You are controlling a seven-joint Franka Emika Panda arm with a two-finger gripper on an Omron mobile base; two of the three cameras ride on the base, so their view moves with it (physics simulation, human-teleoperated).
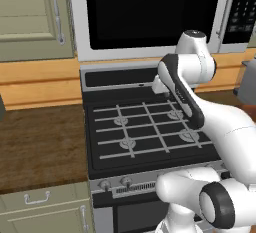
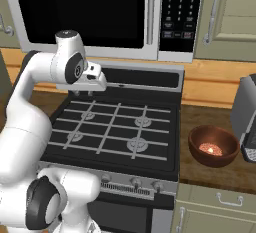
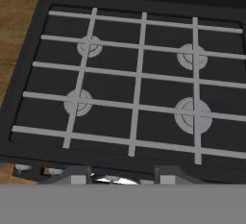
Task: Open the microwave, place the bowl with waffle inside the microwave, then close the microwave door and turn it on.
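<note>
The gripper point(image 3: 120, 175) hangs above the stove point(image 1: 145, 127), fingers parted, holding nothing — open air all round it. The microwave door point(image 2: 82, 12) above is shut. The bowl point(image 2: 213, 145) sits on the worktop point(image 2: 210, 177) right of the stove's edge.

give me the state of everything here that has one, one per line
microwave door: shut
bowl: upright on the counter right of the stove, food inside, not held
stove: burners unlit, nothing on the grates
gripper: jaws apart, holding nothing, above the stove
cabinet door: shut
</note>
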